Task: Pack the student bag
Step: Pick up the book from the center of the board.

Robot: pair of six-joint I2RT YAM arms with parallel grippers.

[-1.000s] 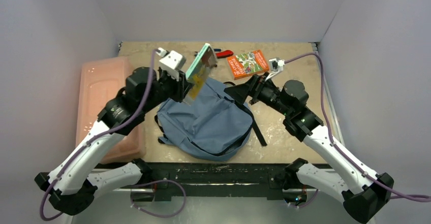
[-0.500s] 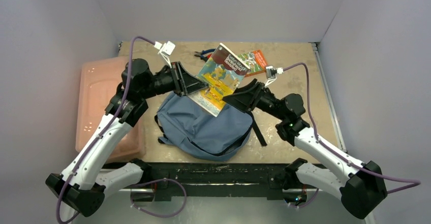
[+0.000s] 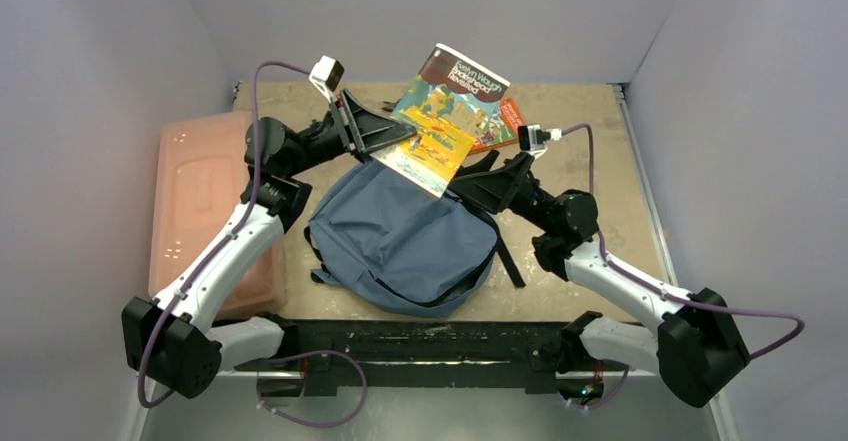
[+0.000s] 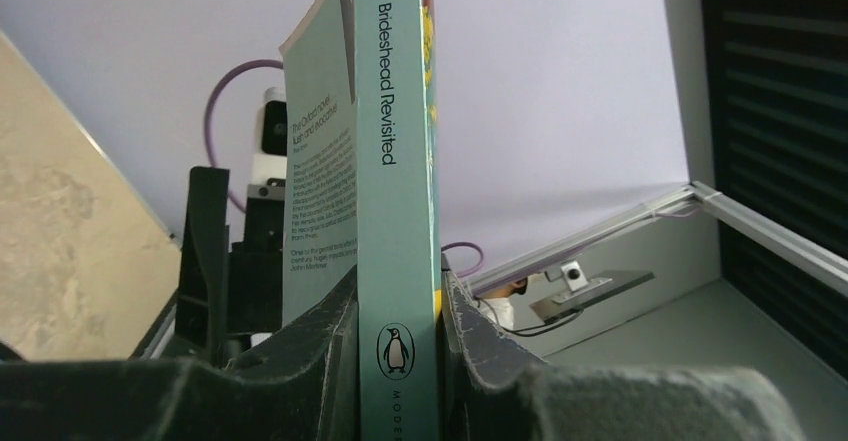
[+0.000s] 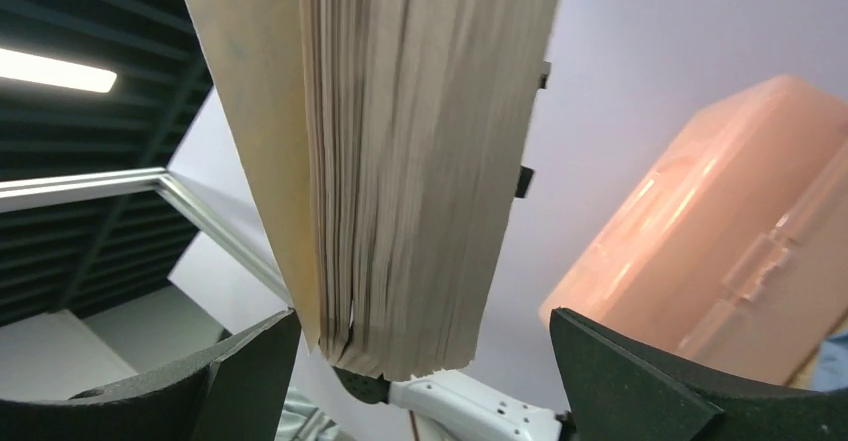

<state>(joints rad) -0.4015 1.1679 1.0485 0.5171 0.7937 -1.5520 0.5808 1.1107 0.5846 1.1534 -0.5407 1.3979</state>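
Aloft — left tool [image 3: 401,138] tight on paperback [image 3: 446,113], right tool [image 3: 472,175] wide alongside

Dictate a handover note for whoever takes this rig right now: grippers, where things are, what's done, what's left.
Left gripper: shut on the spine of the paperback, holding it in the air above the student bag.
Right gripper: open, fingers either side of the page edge, not clamping.
Done: paperback off the table.
Left: get it into the bag; orange book lies beyond.
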